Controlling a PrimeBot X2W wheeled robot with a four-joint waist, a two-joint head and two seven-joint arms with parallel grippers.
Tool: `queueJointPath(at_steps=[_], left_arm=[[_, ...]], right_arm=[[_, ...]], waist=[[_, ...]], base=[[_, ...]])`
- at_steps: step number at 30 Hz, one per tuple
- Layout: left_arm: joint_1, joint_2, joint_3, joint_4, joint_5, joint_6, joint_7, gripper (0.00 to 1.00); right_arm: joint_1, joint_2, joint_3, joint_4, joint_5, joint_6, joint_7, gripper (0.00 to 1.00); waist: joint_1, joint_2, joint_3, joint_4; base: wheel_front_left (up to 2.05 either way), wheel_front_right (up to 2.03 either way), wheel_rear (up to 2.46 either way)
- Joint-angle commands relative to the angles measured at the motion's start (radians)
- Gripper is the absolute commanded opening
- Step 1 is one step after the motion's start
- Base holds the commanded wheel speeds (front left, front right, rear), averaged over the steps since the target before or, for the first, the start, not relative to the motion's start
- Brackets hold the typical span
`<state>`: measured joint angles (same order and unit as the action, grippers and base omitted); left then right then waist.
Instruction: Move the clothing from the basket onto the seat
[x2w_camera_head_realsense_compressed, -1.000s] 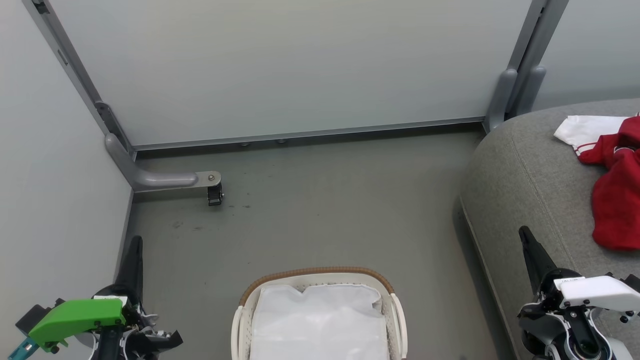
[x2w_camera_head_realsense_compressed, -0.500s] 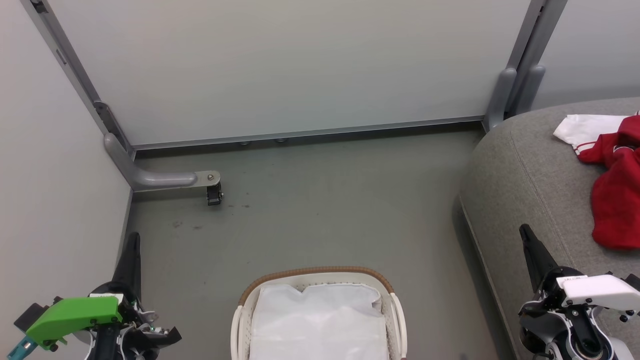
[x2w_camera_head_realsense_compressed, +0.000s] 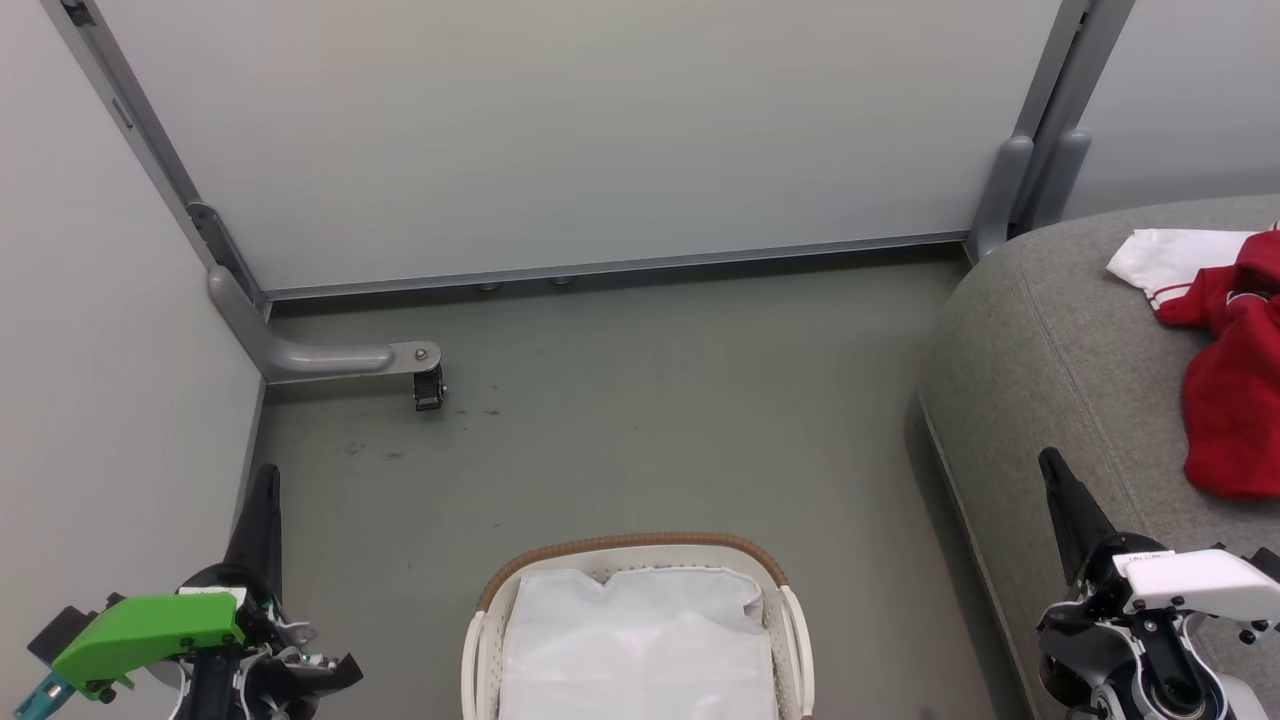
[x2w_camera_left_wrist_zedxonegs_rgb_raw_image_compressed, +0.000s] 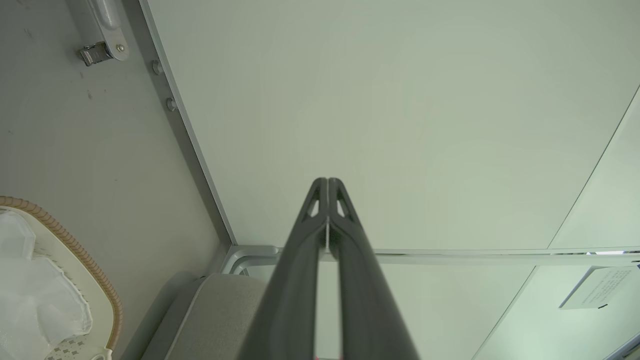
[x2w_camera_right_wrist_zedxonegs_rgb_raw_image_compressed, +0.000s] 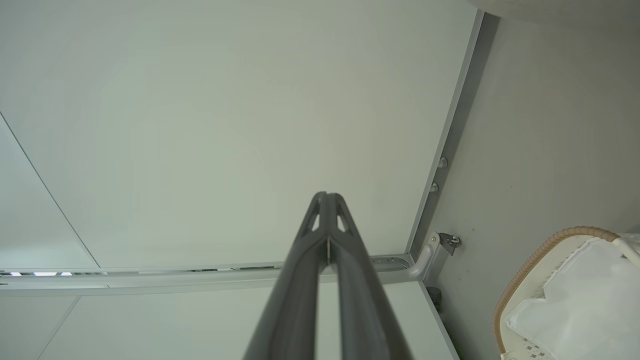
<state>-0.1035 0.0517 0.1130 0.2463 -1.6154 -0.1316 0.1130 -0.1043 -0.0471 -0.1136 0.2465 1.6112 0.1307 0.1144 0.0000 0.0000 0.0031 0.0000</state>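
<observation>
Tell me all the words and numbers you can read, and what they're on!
Nothing can be read clearly.
White sheet on the wall panel: print too small to read.
Small label on the right gripper: too blurred.
White tag on the left gripper: too blurred.
Red clothing on the seat: no lettering shows.

Basket (x2w_camera_head_realsense_compressed: 478, 640): white perforated plastic, brown woven rim band. Seat (x2w_camera_head_realsense_compressed: 1040, 350): coarse grey woven fabric. Clothing (x2w_camera_head_realsense_compressed: 1235, 400): matt red cloth.
</observation>
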Motion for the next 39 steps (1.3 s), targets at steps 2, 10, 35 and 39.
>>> queueJointPath(at_steps=[2,10,35,39], left_arm=[[-0.011,-0.001,0.003,-0.002,0.001,-0.001,0.002,0.0],[-0.011,-0.001,0.004,-0.002,0.002,-0.001,0.003,0.0],[-0.011,-0.002,0.005,-0.002,0.003,-0.001,0.004,0.0],[-0.011,-0.002,0.005,-0.002,0.004,-0.001,0.004,0.0]], right_arm=[[-0.009,-0.006,-0.002,-0.004,0.003,0.0,0.003,0.0],[-0.009,-0.006,-0.002,-0.004,0.003,0.0,0.003,0.0],[-0.009,-0.006,-0.002,-0.004,0.003,0.0,0.003,0.0],[-0.009,-0.006,-0.002,-0.004,0.003,0.0,0.003,0.0]], waist=[[0.0,0.0,0.0,0.0],[0.0,0.0,0.0,0.0],[0.0,0.0,0.0,0.0],[0.0,0.0,0.0,0.0]], base=[[0.0,0.0,0.0],[0.0,0.0,0.0],[0.0,0.0,0.0],[0.0,0.0,0.0]])
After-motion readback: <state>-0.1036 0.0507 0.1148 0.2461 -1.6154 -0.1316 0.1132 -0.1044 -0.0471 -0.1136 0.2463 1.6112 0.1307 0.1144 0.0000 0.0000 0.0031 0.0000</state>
